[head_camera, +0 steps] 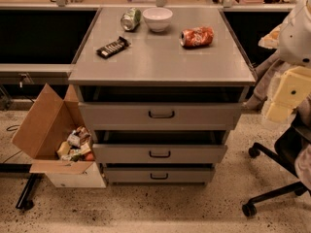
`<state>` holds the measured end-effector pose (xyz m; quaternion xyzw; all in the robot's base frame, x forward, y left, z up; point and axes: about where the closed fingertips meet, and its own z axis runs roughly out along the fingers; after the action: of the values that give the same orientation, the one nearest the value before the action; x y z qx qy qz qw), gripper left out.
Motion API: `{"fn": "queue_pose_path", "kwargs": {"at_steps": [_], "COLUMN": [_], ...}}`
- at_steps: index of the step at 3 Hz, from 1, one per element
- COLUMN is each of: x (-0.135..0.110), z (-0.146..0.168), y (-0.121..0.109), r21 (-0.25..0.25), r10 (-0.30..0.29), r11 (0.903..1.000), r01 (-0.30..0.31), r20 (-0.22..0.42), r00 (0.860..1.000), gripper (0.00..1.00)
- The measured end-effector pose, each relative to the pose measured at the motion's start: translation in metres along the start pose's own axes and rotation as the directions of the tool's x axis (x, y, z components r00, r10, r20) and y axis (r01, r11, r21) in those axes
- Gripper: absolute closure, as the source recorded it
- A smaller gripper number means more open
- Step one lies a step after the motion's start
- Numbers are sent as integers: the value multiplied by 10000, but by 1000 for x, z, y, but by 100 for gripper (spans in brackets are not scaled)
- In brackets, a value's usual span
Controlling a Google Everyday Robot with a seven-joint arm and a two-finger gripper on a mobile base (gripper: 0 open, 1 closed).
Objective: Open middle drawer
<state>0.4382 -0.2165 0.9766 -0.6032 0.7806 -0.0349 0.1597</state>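
Middle drawer (160, 153) stands ajar, well apart from the jaws at the right edge; they are fully open.

Left of the gripper (282, 101) at the right edge, a bowl (157, 18), green can (130, 19), orange can (197, 37) and dark wrapper (113, 47) sit on the cabinet top (160, 64), a cardboard box (46, 130) far left, a chair (277, 178) just below.
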Motion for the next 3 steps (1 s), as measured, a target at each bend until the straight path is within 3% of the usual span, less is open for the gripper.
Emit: {"fn": "queue_pose_path", "kwargs": {"at_steps": [1,2,3], "x": [0,-2,-1], "z": [0,15,59], "y": [0,3,12], "r21": [0,-70,-458], "r10": [-4,-424,-1030], "r11": [10000,9991,9934], "r01": [4,426,1050], "r20": [2,206,432], "r00": [10000,9989,9937], "gripper": [0,0,0]}}
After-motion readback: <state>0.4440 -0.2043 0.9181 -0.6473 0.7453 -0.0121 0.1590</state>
